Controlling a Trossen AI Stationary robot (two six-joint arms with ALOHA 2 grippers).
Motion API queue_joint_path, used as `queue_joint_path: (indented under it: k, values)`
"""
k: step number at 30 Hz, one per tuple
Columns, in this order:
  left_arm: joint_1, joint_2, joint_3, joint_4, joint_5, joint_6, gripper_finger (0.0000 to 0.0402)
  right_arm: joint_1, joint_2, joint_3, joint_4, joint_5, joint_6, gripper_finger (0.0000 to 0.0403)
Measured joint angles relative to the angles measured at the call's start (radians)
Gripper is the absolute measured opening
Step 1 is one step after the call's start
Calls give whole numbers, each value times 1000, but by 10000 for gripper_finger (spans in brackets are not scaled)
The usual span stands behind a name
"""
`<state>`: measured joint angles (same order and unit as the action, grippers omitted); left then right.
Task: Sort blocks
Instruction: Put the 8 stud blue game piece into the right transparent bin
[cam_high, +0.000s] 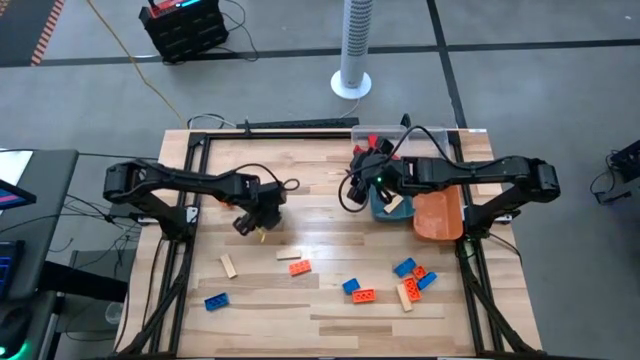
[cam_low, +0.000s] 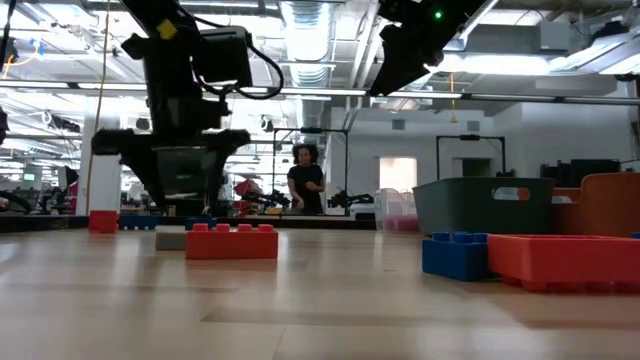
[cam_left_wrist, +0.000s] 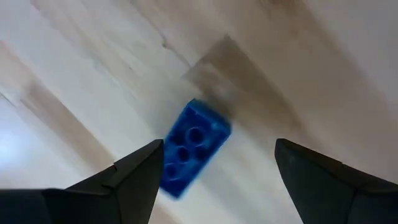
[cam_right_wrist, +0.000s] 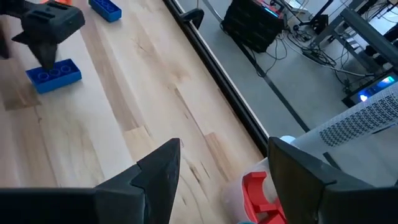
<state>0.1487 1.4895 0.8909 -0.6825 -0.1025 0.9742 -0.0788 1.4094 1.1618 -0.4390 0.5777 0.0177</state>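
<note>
Under your left claw (cam_left_wrist: 214, 180), a blue block (cam_left_wrist: 191, 146) lies flat on the desk (cam_high: 330, 200), studs up, and the claw hangs over it with its fingers spread wide and nothing between them. The block sits nearer one finger than the other and lies at a slant to them, so you should shift across until it is midway, turn the wrist so the fingers meet its long sides, and only then come straight down and close. Closing as you stand now would likely knock it askew.

Your right claw (cam_right_wrist: 217, 180) is wide and empty too, held over the far right part of the desk by the teal tray (cam_high: 385, 205), with a curved red object (cam_right_wrist: 258, 193) showing just past its fingers. Beside the teal tray sits the orange tray (cam_high: 440, 215).

Most of the other blocks lie scattered toward the near edge: a tan block (cam_high: 229, 265), a red-orange one (cam_high: 298, 267), a second blue block (cam_high: 215, 301) near the left rail, and a mixed cluster (cam_high: 412, 278) of blue, orange and tan at the right. None is close enough to crowd your descent. The carry to the trays looks open, but the right arm lies across the tray side, so you may need to wait for it. A person stands in the room well behind the desk.
</note>
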Motion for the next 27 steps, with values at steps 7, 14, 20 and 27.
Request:
queue_joint_path:
  k: [7,14,20,27]
  values:
    - [-33,12,0,31,-86,198,302,1,0,0,5,0,1,243]
    - [-14,145,0,77,-176,291,302,22,0,0,21,-1,1,243]
    - [-33,178,2,102,-236,323,265,34,0,0,4,-2,8,243]
    - [-43,155,0,95,-264,278,142,32,0,-11,4,-2,16,243]
